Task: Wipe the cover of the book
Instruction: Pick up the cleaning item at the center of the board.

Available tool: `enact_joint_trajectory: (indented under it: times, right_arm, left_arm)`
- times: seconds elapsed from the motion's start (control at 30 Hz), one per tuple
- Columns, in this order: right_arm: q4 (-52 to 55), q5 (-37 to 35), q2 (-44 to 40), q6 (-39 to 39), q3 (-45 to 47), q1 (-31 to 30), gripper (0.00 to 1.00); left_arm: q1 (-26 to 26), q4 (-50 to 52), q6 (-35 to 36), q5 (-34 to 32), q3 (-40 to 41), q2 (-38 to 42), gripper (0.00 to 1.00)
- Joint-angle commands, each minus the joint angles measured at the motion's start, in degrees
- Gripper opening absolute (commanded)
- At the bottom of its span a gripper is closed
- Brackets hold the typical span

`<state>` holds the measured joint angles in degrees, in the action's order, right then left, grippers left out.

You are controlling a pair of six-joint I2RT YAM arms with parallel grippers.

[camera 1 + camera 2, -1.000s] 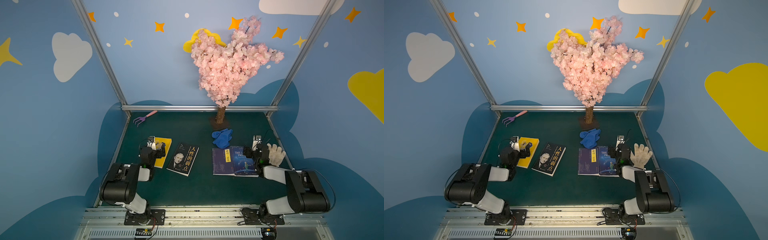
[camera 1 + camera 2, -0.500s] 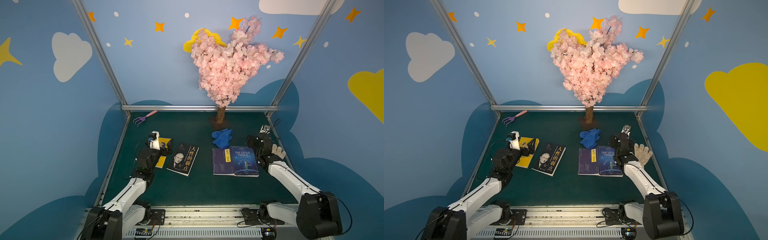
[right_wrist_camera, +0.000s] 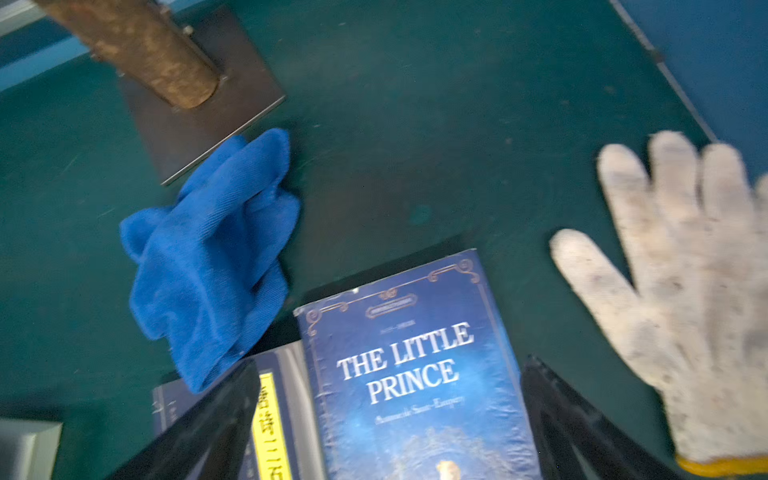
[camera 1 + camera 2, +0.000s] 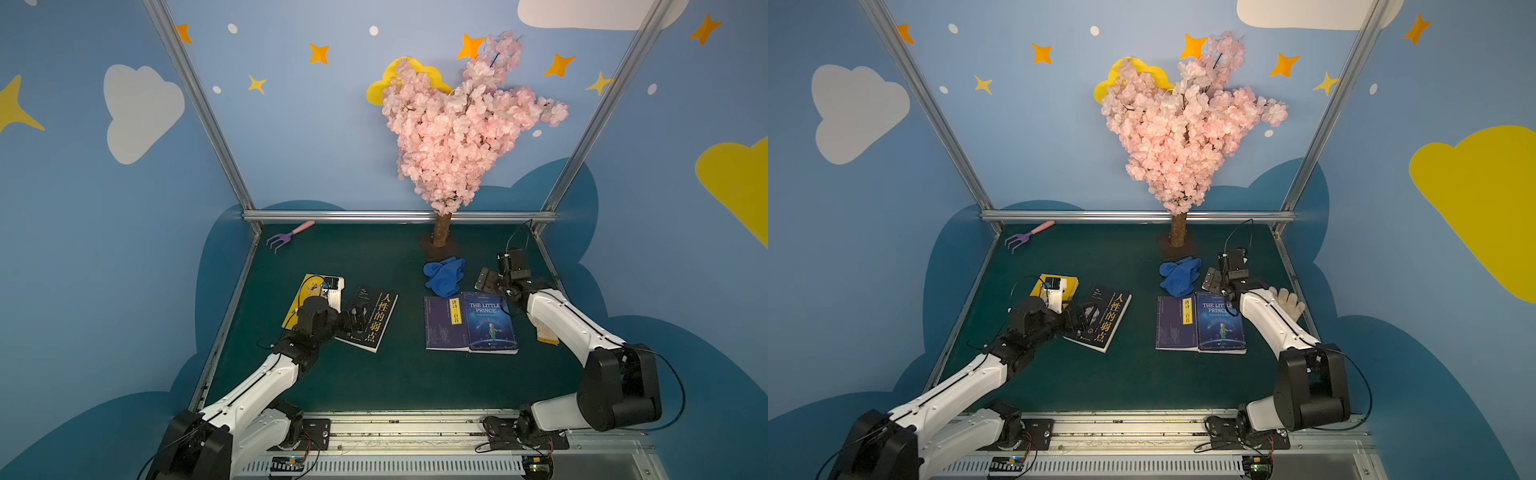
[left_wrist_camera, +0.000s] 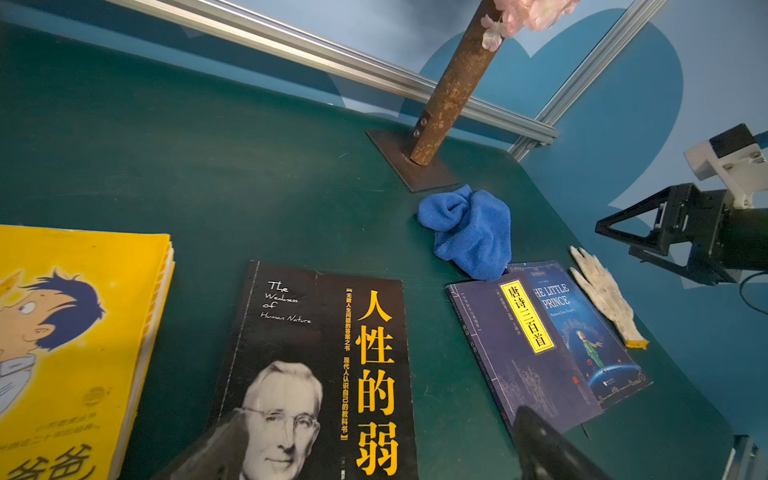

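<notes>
Several books lie flat on the green table: a yellow book (image 4: pixel 300 291), a black book (image 4: pixel 380 320) (image 5: pixel 324 353), a dark purple book (image 4: pixel 440 326), and a blue "The Little Prince" book (image 4: pixel 490 326) (image 3: pixel 415 374) beside the purple one. A crumpled blue cloth (image 4: pixel 444 275) (image 3: pixel 212 257) rests just beyond those two. My left gripper (image 4: pixel 357 320) (image 5: pixel 382 457) hovers open over the black book's near left part. My right gripper (image 4: pixel 488 280) (image 3: pixel 395 415) stands open above the far edge of the Little Prince book, right of the cloth, holding nothing.
A white work glove (image 4: pixel 544 332) (image 3: pixel 685 270) lies by the right edge, partly under my right arm. The pink blossom tree's trunk (image 4: pixel 441 230) and base plate stand behind the cloth. A purple toy rake (image 4: pixel 286 237) sits at the far left corner.
Both arms have unfolded from the near edge and reached forward. The left gripper has moved right over the black book, and the right gripper towards the cloth. Both stay open.
</notes>
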<state>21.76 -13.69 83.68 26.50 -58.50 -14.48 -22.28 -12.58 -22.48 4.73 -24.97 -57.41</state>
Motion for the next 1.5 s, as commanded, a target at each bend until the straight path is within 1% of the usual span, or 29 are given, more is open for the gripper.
enact_joint_trajectory:
  times: [0.0,0.03,0.1,0.23,0.3,0.4,0.5,0.57,0.67,0.77,0.83,0.87,0.93,0.97,1.0,1.03,1.07,1.1,1.27,1.33,1.37,1.4,1.47]
  right_arm:
    - [2.8,6.62,4.87,-0.48,-4.8,-1.96,0.96]
    - [3.59,7.16,6.95,-0.53,-6.88,-2.92,0.96]
    - [5.49,7.08,11.22,-0.97,-11.28,-5.18,0.96]
    - [10.97,5.34,22.36,-2.11,-22.17,-9.04,0.96]
    - [14.68,5.16,28.16,-1.95,-27.89,-9.75,0.96]
    - [19.34,6.15,35.7,-0.87,-34.97,-10.18,0.96]
    - [20.48,6.77,39.29,0.19,-37.33,-10.78,0.96]
    - [20.22,5.46,39.3,-0.15,-37.09,-11.44,0.95]
    - [20.96,5.73,39.84,-0.56,-37.51,-11.51,0.92]
    - [21.99,6.21,40.57,-1.49,-38.35,-11.45,0.81]
    - [21.77,6.4,40.53,-2.16,-38.27,-11.46,0.71]
    - [21.46,6.4,40.38,-2.48,-38.01,-11.51,0.64]
    - [20.77,6.59,40.0,-3.05,-37.46,-11.45,0.48]
    - [20.29,6.83,39.63,-3.41,-37.09,-11.4,0.38]
    - [20.01,7.0,39.22,-3.93,-36.79,-11.36,0.27]
    - [19.94,7.15,38.77,-4.31,-36.77,-11.31,0.19]
    - [20.03,7.27,37.97,-4.74,-36.69,-11.25,0.08]
    - [20.06,7.29,36.97,-5.16,-36.6,-11.27,0.0]
    - [19.44,6.93,27.96,-7.08,-34.35,-11.36,0.0]
    - [19.24,8.24,23.67,-8.48,-33.6,-11.19,0.0]
    - [19.52,9.25,21.25,-9.52,-33.29,-11.1,0.0]
    - [19.67,9.6,18.8,-10.49,-32.73,-11.09,0.0]
    - [19.56,9.36,14.46,-11.61,-31.07,-10.97,0.0]
  left_arm:
    - [0.18,6.18,-1.7,-8.49,-1.05,2.61,1.0]
    - [0.34,6.29,-3.07,-10.71,-0.02,3.09,1.0]
    - [0.85,4.95,-5.54,-12.3,2.38,4.0,1.0]
    - [2.54,0.93,-8.78,-12.44,6.73,5.55,1.0]
    - [3.72,1.39,-9.73,-13.07,7.2,5.57,1.0]
    - [5.46,1.83,-10.34,-11.88,6.97,4.3,1.0]
    - [6.35,1.08,-10.92,-9.55,6.41,2.12,1.0]
    - [6.46,0.21,-11.12,-8.26,6.15,1.01,1.0]
    - [6.56,-0.57,-11.41,-7.72,6.09,0.7,1.0]
    - [6.57,-1.59,-11.98,-7.65,6.73,1.29,1.0]
    - [6.61,-3.39,-13.07,-7.69,7.92,1.45,1.0]
    - [6.66,-4.64,-13.53,-7.49,8.62,1.46,1.0]
    - [6.73,-5.39,-13.02,-6.59,8.8,1.14,1.0]
    - [6.73,-4.48,-12.39,-7.02,8.32,0.94,1.0]
    - [6.73,-3.12,-11.87,-7.99,7.69,0.66,1.0]
    - [6.73,-2.28,-11.35,-9.09,7.3,0.38,1.0]
    - [6.73,-1.44,-11.45,-10.6,7.03,0.13,1.0]
    - [6.76,-1.18,-11.8,-11.42,7.07,-0.07,1.0]
    - [6.82,-2.8,-11.6,-9.34,7.34,-0.68,1.0]
    - [6.81,-4.23,-10.41,-6.93,7.66,-0.86,1.0]
    - [6.81,-6.11,-9.26,-4.29,8.02,-1.16,1.0]
    - [6.66,-7.66,-8.31,-1.67,8.18,-1.53,0.96]
    - [5.98,-8.6,-6.8,1.24,7.74,-2.39,0.88]
